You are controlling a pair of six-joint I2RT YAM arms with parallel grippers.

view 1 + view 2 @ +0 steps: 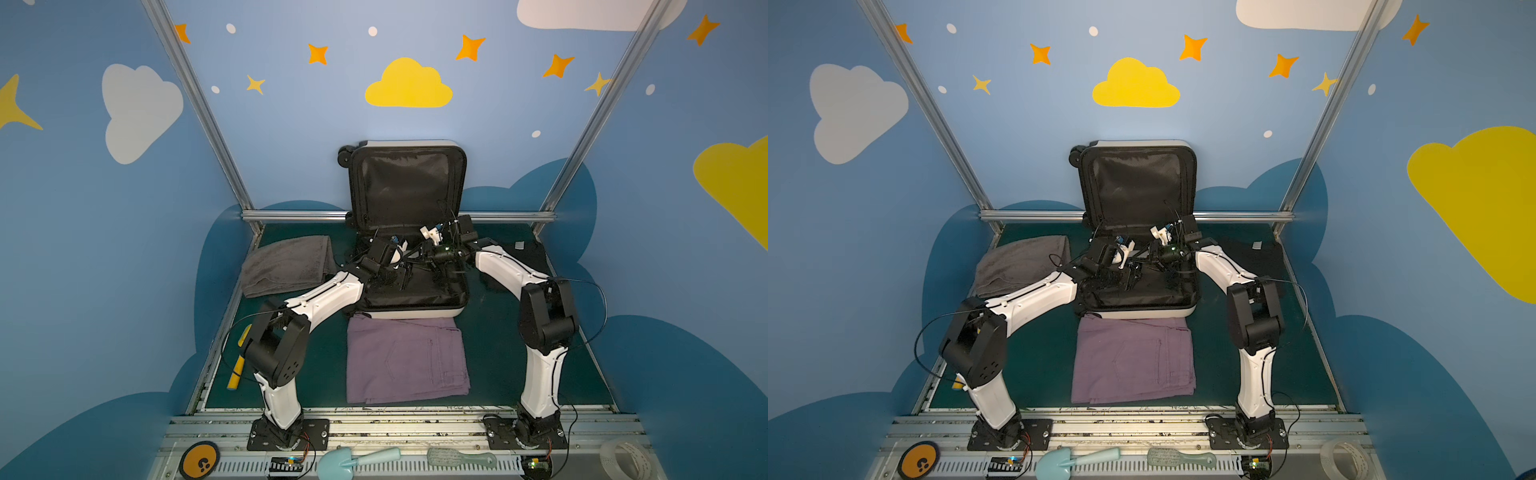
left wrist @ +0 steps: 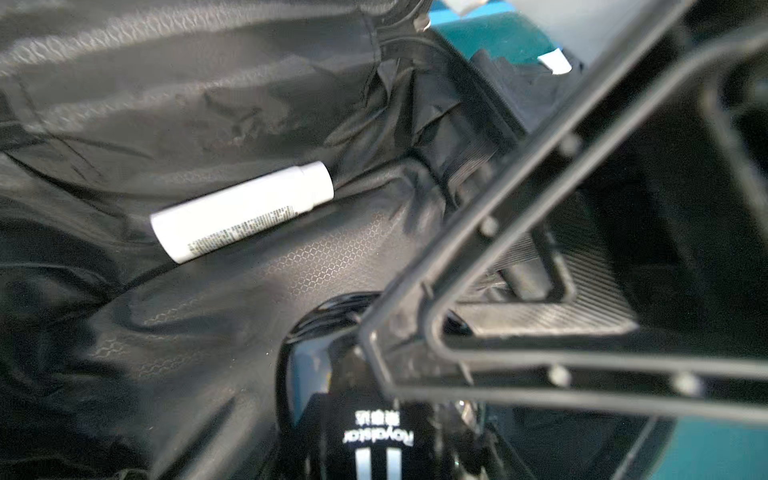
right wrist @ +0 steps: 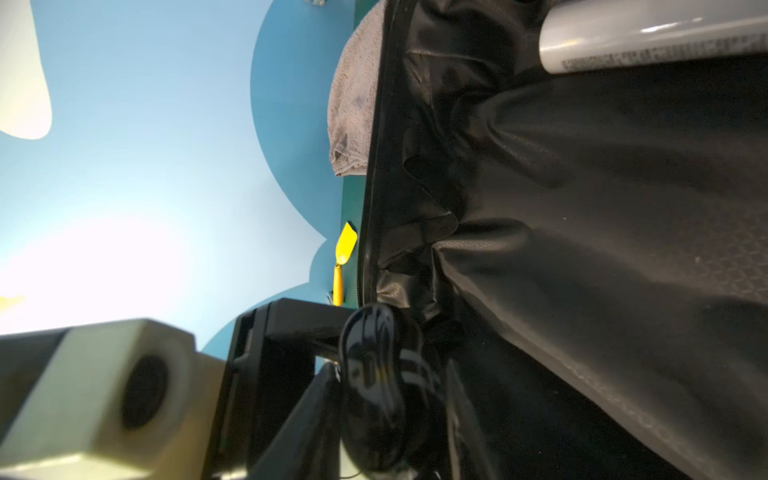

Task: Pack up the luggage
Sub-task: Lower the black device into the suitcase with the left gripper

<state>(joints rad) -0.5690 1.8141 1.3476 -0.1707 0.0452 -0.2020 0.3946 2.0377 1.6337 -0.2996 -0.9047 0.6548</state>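
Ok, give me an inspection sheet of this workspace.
Surface: green mat, flat.
Job's things: suitcase open, lid upright; white tube lies inside; trousers and towel outside on the mat.
Clutter: yellow trowel on the mat; shovel, brush, tape, orange disc on front rail.
Grippers: left gripper and right gripper over suitcase base, at a black device; grip unclear.
Cables: black loops at both elbows.
Surroundings: blue walls, clouds, stars.

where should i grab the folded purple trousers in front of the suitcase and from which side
Probably the near edge of the purple trousers, coming from above at the front: they lie flat and folded on the table, so only an edge offers layers to pinch, and the far edge sits right by the suitcase.
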